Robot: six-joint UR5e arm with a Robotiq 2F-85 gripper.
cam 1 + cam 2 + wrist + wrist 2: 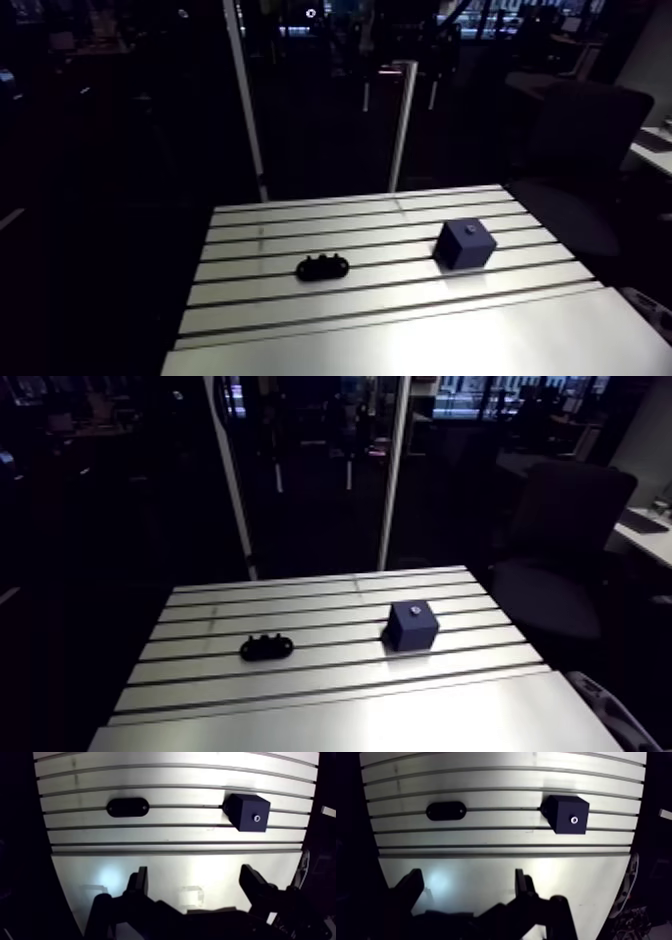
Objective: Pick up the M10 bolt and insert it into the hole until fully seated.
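Observation:
A dark blue cube [465, 243] stands on the slotted table [300, 225], with a small round light spot [256, 817] on its top face; whether that is a hole or a bolt head I cannot tell. To its left lies a black oval holder [322, 267] with small bumps on top. In the wrist view my gripper [196, 883] is open and holds nothing. It hangs above the smooth plate on the near side of the slots, well short of the holder [127, 807] and the cube [247, 812]. No separate bolt can be made out. The arm views do not show the gripper.
A smooth aluminium plate [450, 345] adjoins the slotted part at the near side. A white post [402, 125] and a slanted white bar [245, 100] rise behind the table's far edge. A dark office chair [575, 160] stands at the far right.

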